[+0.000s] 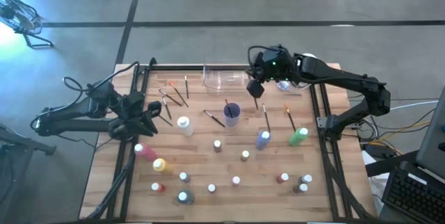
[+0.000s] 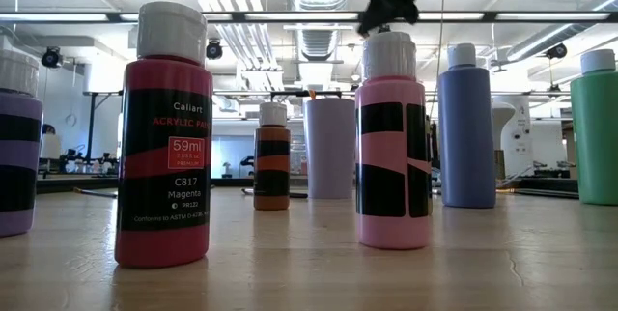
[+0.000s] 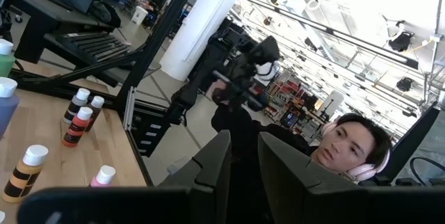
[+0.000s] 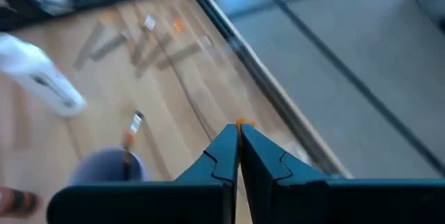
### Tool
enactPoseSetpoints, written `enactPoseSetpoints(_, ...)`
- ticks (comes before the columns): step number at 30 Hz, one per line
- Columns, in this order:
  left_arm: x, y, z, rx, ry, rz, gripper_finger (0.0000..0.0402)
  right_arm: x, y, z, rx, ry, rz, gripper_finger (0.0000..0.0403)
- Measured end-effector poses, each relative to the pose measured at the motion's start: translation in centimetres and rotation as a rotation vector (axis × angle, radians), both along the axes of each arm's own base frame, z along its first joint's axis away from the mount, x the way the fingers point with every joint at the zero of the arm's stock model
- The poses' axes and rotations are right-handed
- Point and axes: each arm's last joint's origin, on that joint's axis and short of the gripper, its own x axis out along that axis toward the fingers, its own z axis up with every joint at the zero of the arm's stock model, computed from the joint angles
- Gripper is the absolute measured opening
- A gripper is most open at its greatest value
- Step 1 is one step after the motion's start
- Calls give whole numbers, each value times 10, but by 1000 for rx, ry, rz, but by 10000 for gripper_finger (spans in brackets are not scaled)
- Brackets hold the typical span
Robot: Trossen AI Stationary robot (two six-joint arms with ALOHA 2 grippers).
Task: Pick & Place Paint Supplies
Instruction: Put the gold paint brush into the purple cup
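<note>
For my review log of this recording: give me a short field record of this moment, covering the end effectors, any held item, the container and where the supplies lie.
right end effector: shut on a thin paintbrush, raised near the clear container
left end effector: by the table's left edge; grip unclear
purple cup: upright mid-table, a brush in it
loose brushes: on the wood, far left part
tall bottles: white, blue, green
small bottles: scattered on the near half

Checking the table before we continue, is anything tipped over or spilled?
No spill shows. The white bottle, pink bottle and green bottle stand upright; loose paintbrushes are scattered.
</note>
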Motion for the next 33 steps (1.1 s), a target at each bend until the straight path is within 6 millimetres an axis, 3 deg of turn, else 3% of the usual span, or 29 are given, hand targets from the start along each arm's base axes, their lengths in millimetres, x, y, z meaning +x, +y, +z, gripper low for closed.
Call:
enactPoseSetpoints(7, 0, 0, 0, 0, 0, 0, 81, 16, 19, 25, -100, -203, 242, 8)
enactPoseSetpoints(16, 0, 0, 0, 0, 1, 0, 81, 30, 34, 23, -200, -241, 366, 8)
enactPoseSetpoints(27, 0, 0, 0, 0, 0, 0, 81, 67, 29, -17, -253, -253, 417, 8)
enactPoseSetpoints(33, 0, 0, 0, 0, 0, 0, 81, 67, 30, -44, -276, -320, 438, 8)
